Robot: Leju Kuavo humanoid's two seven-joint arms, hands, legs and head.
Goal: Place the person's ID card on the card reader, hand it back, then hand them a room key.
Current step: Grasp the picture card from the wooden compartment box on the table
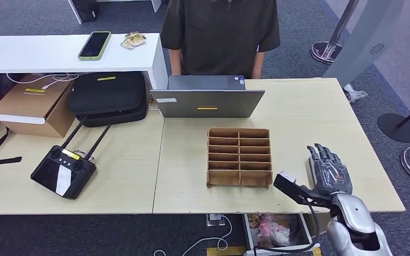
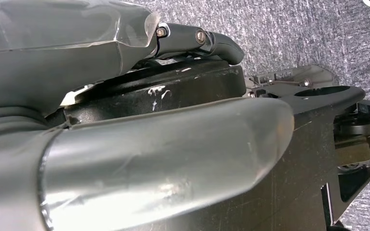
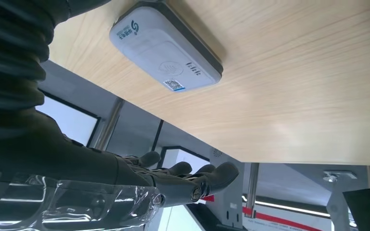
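Right hand (image 1: 328,169) spread (holding nothing) | above card reader (image 3: 165,45) | table (image 1: 309,117)

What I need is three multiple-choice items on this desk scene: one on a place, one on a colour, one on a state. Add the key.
1. The phone lies:
A) on the white counter
B) on a black bag
C) on the floor

2. The laptop is:
A) red
B) grey
C) blue

3. The right robot hand:
A) grips a card
B) holds nothing, fingers apart
C) clutches a pen

Key:
1 A, it rests flat on the counter top.
2 B, its lid is plain grey.
3 B, the head view shows spread fingers and nothing in them.
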